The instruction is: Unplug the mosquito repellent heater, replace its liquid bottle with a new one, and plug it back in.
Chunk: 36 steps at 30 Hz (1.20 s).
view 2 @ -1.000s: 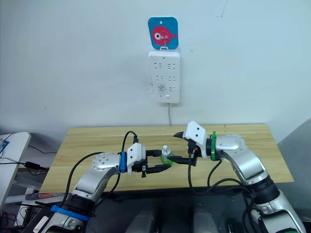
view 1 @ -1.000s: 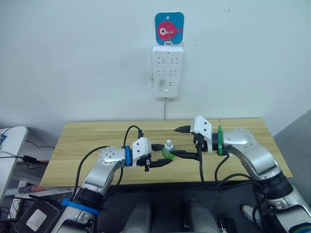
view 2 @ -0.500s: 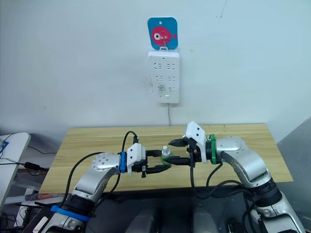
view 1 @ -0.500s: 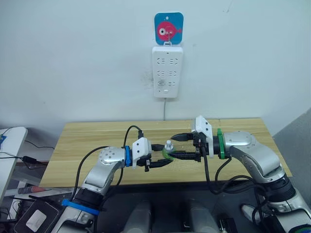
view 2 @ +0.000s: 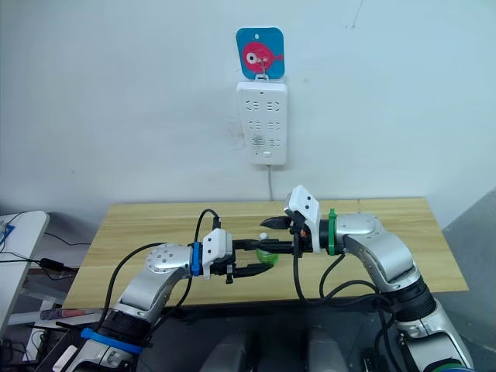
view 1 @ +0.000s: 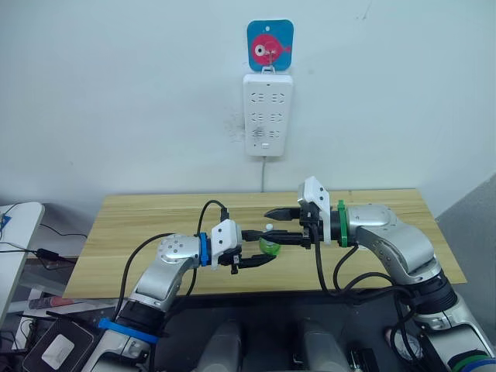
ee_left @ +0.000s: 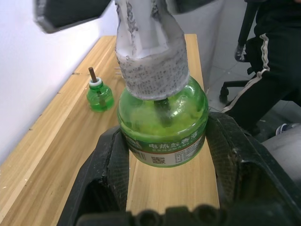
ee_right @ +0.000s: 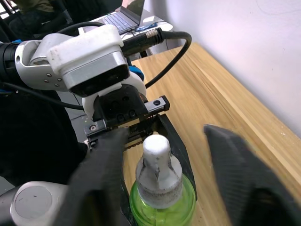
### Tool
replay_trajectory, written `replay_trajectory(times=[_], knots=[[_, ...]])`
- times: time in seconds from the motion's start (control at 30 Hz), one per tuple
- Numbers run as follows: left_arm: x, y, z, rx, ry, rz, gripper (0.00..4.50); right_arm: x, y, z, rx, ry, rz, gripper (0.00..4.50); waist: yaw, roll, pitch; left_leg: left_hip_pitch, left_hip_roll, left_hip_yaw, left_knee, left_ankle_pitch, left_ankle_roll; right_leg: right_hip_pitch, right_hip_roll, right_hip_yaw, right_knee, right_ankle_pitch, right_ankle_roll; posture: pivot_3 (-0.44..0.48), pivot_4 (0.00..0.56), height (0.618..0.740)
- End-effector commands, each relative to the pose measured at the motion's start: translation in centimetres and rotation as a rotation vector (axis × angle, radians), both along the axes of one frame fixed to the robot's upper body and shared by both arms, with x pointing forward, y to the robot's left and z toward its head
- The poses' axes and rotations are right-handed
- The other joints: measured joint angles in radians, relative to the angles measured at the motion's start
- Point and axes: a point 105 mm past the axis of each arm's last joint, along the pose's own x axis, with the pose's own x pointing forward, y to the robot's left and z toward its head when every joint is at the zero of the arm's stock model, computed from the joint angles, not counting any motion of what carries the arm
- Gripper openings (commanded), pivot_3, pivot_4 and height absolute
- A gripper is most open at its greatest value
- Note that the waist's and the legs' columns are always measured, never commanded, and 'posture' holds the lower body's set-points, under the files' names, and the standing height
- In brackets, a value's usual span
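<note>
Green liquid bottle (ee_left: 162,125) with a white cap (ee_right: 155,176) sits upright between the two black fingers of the left gripper (view 1: 260,249), which close against its sides above the near half of the wooden table (view 1: 155,225). The bottle's label band faces the left wrist camera, and the fingers (ee_left: 108,160) press it on both sides. The right gripper (view 1: 284,225) hangs around the cap, its jaws spread apart, one finger (ee_right: 101,179) on each side of the cap and neither touching it as far as the right wrist view shows. A second green bottle (ee_left: 99,93), smaller in view and topped with a thin dark wick, stands alone on the table nearer the wall, well apart from the held one. On the wall above the table hangs a white power strip (view 1: 267,113) with a blue and pink hook plate (view 1: 270,44) over it and a cord dropping behind the table. Beyond the table's end, the left wrist view takes in a person's dark trouser leg (ee_left: 263,70) and an office chair base (ee_left: 229,89).
</note>
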Motion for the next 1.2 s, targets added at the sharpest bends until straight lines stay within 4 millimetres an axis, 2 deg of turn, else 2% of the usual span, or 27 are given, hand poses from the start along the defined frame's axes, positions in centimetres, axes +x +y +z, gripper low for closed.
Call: replay_trajectory(times=[0.03, 0.13, 0.33, 0.5, 0.57, 0.63, 0.67, 0.73, 0.8, 0.97, 1.03, 1.2], knots=[[-0.4, -0.4, 0.9, -0.017, -0.038, -0.028, 2.21, -0.4, 0.4, 0.9, 0.016, -0.047, 0.039, 1.23, 0.0, 0.0, 0.0, 0.0, 0.0, 0.0, 0.0, 0.0, 0.0, 0.0, 0.0, 0.0, 0.0, 0.0, 0.0, 0.008, 0.144, 0.74], [-0.5, -0.4, 0.8, -0.015, -0.036, -0.028, 2.21, -0.6, 0.3, 1.0, 0.014, -0.048, 0.055, 0.22, 0.0, 0.0, 0.0, 0.0, 0.0, 0.0, 0.0, 0.0, 0.0, 0.0, 0.0, 0.0, 0.0, 0.0, 0.0, 0.007, 0.145, 0.74], [-0.7, -0.4, 0.7, -0.01, -0.033, -0.033, 2.21, -1.4, 0.4, 1.5, 0.018, -0.047, 0.086, 0.23, 0.0, 0.0, 0.0, 0.0, 0.0, 0.0, 0.0, 0.0, 0.0, 0.0, 0.0, 0.0, 0.0, 0.0, 0.0, 0.006, 0.145, 0.74], [-0.2, 1.0, -0.8, 0.028, -0.022, 0.02, 2.21, -0.5, 0.9, 8.0, 0.169, -0.087, 0.021, 0.23, -0.003, 0.0, 0.0, 0.0, 0.0, 0.0, 0.0, 0.0, 0.0, -0.001, 0.0, 0.001, 0.001, 0.0, 0.0, 0.004, 0.149, 0.74], [-0.2, 1.4, -1.3, 0.03, -0.018, 0.047, 2.21, 0.3, 0.7, 9.6, 0.227, -0.096, -0.037, 0.23, -0.002, 0.0, -0.001, 0.0, 0.001, -0.001, -0.001, 0.0, 0.0, -0.001, 0.0, 0.0, 0.001, 0.0, 0.0, 0.001, 0.151, 0.74], [-0.3, 1.7, -1.8, 0.027, -0.014, 0.072, 2.21, 2.1, 0.0, 10.0, 0.272, -0.11, -0.155, 0.23, -0.001, -0.001, -0.001, 0.0, 0.001, -0.001, -0.001, 0.0, 0.0, -0.001, 0.0, 0.0, 0.0, 0.0, 0.0, -0.004, 0.155, 0.74], [-0.3, 1.7, -2.0, 0.024, -0.014, 0.084, 2.21, 3.6, -0.7, 8.8, 0.255, -0.141, -0.257, 0.23, 0.0, -0.001, -0.001, 0.0, 0.001, -0.001, -0.001, 0.0, 0.0, 0.0, 0.0, 0.0, -0.001, 0.0, 0.0, -0.004, 0.155, 0.74], [0.0, 1.5, -1.9, 0.006, -0.019, 0.113, 2.21, 6.1, -2.2, 4.5, 0.148, -0.209, -0.427, 0.23, 0.006, -0.003, -0.005, 0.0, 0.0, -0.001, -0.001, 0.0, 0.0, 0.0, -0.001, 0.0, -0.001, 0.0, 0.0, -0.007, 0.159, 0.74], [0.3, 1.4, -1.6, -0.009, -0.025, 0.136, 2.21, 7.0, -2.9, 1.7, 0.09, -0.253, -0.496, 0.23, 0.011, -0.005, -0.006, 0.0, -0.002, -0.001, -0.001, 0.0, 0.0, 0.001, -0.001, -0.001, -0.002, 0.0, 0.0, -0.007, 0.159, 0.74], [1.3, 1.9, -0.7, -0.038, -0.047, 0.23, 2.21, 9.5, -3.8, -4.5, 0.092, -0.271, -0.706, 0.23, -0.01, -0.004, -0.006, 0.001, 0.0, 0.005, -0.001, 0.0, 0.001, -0.001, -0.001, 0.003, 0.001, 0.0, 0.0, 0.015, 0.171, 0.74], [1.1, 2.3, -0.4, -0.037, -0.045, 0.256, 2.21, 10.5, -4.1, -6.3, 0.089, -0.262, -0.793, 0.23, -0.017, -0.004, -0.006, 0.005, 0.001, 0.005, -0.004, 0.0, 0.001, 0.001, 0.0, 0.003, 0.001, 0.0, 0.0, 0.041, 0.184, 0.74], [0.1, 3.7, -0.2, -0.009, -0.032, 0.294, 2.21, 11.8, -4.6, -9.0, 0.067, -0.237, -0.907, 0.23, -0.024, -0.003, -0.004, 0.006, 0.003, 0.006, -0.005, 0.0, 0.001, 0.001, 0.002, 0.004, 0.002, -0.002, -0.003, 0.084, 0.215, 0.74]])
